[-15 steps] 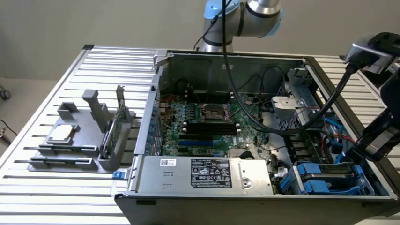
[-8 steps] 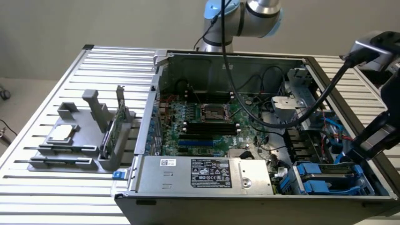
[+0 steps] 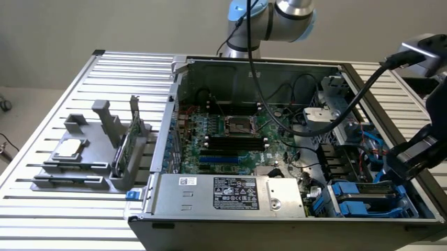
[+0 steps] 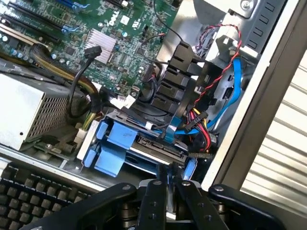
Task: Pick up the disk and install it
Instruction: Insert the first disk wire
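End effector (image 4: 171, 188) near disk (image 4: 160, 147) in blue bay (image 4: 112, 136)

Blue rails (image 4: 115, 139) and a tangle of cables (image 4: 199, 120) are covering most of the disk (image 4: 160, 146) in the corner bay of the computer case (image 3: 175, 94) beside the power-supply box (image 3: 231, 194), leaving just its connector edge showing; its top face is lying hidden. The wrist view's edge is cutting off the tool (image 4: 171, 183) near its base. The arm (image 3: 293, 15) is running off the exterior view's top edge and, above that same corner of the case, off the exterior view's right. The print on the power-supply box's label is showing too small to read. The surface (image 3: 42, 209) is carrying on past the exterior view's lower edge.
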Robot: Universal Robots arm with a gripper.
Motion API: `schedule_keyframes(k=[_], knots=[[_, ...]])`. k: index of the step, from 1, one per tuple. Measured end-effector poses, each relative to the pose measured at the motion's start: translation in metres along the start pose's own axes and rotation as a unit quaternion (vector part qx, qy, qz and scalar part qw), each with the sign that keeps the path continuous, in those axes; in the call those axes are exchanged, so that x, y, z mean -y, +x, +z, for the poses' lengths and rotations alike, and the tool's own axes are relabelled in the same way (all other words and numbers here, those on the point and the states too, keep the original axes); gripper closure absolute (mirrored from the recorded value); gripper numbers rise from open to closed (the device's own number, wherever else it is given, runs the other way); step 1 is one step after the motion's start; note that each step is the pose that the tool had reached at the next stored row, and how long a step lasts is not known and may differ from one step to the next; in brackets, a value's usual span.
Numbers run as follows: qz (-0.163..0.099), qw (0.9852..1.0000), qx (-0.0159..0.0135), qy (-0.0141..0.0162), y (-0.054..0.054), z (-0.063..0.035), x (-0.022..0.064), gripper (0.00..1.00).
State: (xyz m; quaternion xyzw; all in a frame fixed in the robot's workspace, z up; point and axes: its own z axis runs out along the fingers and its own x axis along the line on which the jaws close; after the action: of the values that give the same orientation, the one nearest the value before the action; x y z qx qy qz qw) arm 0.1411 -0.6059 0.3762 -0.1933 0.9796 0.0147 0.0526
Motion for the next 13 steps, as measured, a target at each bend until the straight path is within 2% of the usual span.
schedule_keyframes(k=[1,6,10,13], knots=[[0.008,1.0000,0.0000,0.0008,0.0000,0.0000,0.0000,0.75],[0.050,0.9987,-0.0003,0.0052,0.0000,0.0001,0.0000,0.75],[0.084,0.9964,-0.0005,0.0087,0.0000,0.0002,0.0000,0.75],[0.109,0.9939,-0.0006,0.0113,0.0000,0.0002,0.0000,0.75]])
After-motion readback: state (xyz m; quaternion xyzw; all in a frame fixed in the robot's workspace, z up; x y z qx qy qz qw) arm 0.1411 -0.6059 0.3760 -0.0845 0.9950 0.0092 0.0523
